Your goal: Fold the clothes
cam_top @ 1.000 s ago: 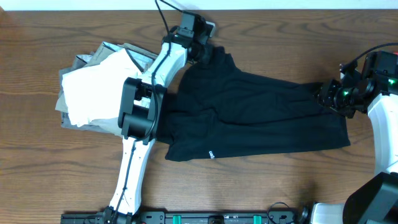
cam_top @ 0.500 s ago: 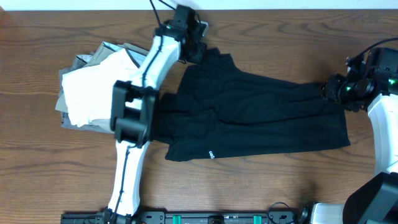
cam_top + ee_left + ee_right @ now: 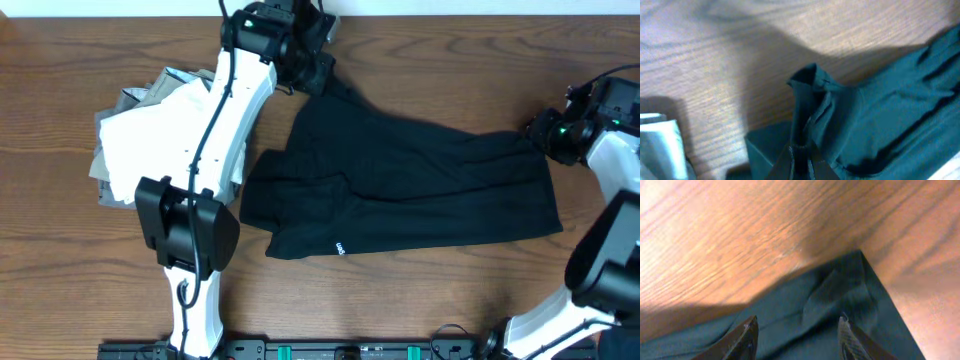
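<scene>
Overhead: I saw the black T-shirt spread mid-tabletop, with the left gripper at its far-left corner and the right gripper at its far-right corner. A white/grey pile lay to the left. Left wrist: gripper clamped on a raised fabric fold. Right wrist: gripper spread over the shirt's corner, holding nothing.

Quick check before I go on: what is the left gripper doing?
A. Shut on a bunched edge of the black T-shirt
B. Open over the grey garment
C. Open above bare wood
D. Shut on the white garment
A: in the left wrist view the left gripper is pinched together on a raised ridge of the black T-shirt, while the white garment lies off to the side, ungripped.
</scene>
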Robot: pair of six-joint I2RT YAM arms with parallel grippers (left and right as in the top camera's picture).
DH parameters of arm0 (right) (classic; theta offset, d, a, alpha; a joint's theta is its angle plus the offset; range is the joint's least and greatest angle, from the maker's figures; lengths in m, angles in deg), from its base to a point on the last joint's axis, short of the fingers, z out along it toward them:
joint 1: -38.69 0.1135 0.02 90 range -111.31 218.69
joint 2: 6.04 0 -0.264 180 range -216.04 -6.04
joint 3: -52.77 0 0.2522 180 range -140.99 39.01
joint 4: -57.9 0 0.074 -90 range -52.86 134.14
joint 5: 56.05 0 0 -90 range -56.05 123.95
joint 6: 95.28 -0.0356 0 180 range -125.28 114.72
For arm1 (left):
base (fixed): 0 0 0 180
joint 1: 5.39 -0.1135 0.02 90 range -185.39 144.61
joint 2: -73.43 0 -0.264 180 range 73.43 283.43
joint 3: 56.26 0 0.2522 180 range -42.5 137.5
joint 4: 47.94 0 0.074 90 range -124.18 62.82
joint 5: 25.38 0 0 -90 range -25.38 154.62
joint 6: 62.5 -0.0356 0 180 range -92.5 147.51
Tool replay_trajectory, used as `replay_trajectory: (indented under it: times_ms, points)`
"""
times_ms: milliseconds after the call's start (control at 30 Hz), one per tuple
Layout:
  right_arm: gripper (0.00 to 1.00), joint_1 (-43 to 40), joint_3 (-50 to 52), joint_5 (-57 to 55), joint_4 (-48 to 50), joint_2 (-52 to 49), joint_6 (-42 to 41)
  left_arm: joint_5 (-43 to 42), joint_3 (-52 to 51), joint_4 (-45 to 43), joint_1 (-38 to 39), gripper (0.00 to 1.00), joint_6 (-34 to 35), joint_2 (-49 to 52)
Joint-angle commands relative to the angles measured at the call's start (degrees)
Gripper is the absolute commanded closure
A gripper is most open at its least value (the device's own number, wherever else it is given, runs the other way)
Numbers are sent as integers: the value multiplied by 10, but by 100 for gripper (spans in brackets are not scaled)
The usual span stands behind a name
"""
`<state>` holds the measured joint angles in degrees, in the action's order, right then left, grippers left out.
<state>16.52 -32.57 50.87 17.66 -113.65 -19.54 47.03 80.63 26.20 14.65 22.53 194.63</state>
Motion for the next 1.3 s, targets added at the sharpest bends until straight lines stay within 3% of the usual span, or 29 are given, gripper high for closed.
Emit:
replay_trajectory:
  times_ms: [0, 400, 567, 700, 833, 1067, 1267]
  points:
    - [51, -10, -7, 14, 36, -25, 11, 8, 0, 5, 7, 94, -8, 4]
    - [55, -16, -7, -30, 123, -94, 10, 8, 0, 17, 13, 94, -8, 4]
    - [67, -16, -7, -26, 120, -96, 11, 8, 0, 21, 13, 94, -8, 4]
    - [90, -17, -8, 14, 122, -94, 11, 8, 0, 24, 13, 94, -8, 4]
    - [99, -28, -8, 70, 123, -85, 10, 20, 0, 29, 13, 94, -8, 4]
    - [99, -61, -8, 138, 122, -43, 11, 95, 0, 51, 13, 94, -8, 4]
    - [99, -72, -8, 158, 103, -13, 28, 95, 0, 53, 13, 94, -8, 4]
